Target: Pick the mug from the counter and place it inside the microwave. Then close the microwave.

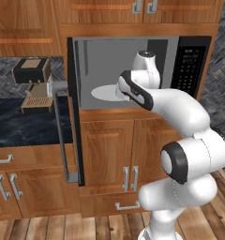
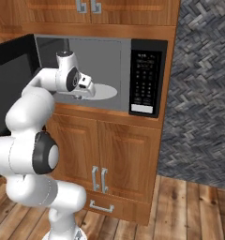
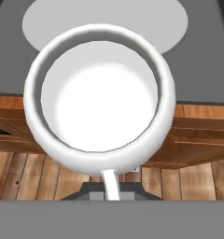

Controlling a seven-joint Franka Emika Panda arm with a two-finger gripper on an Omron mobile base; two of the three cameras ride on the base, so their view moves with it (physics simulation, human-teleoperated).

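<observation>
From where I stand, going left to right: one brown-and-black coffee machine (image 1: 32,79) sits on the dark tabletop (image 1: 20,123) at about nine o'clock, then the open microwave door (image 1: 72,110) with its one long silver handle (image 1: 62,136), then the microwave (image 1: 128,61) itself, one round turntable (image 1: 105,93) inside, one button panel (image 2: 145,84) at three o'clock.

The gripper (image 3: 110,189) is pinched shut on the one white mug (image 3: 99,98), gripping its handle, and the mug hangs just before the cavity mouth, above the cabinet edge, not yet over the turntable.

To do this well, I'd say carry it straight forward toward twelve o'clock, level, until the mug's base is over the turntable, then lower gently before letting go, keeping clear of the door.
</observation>
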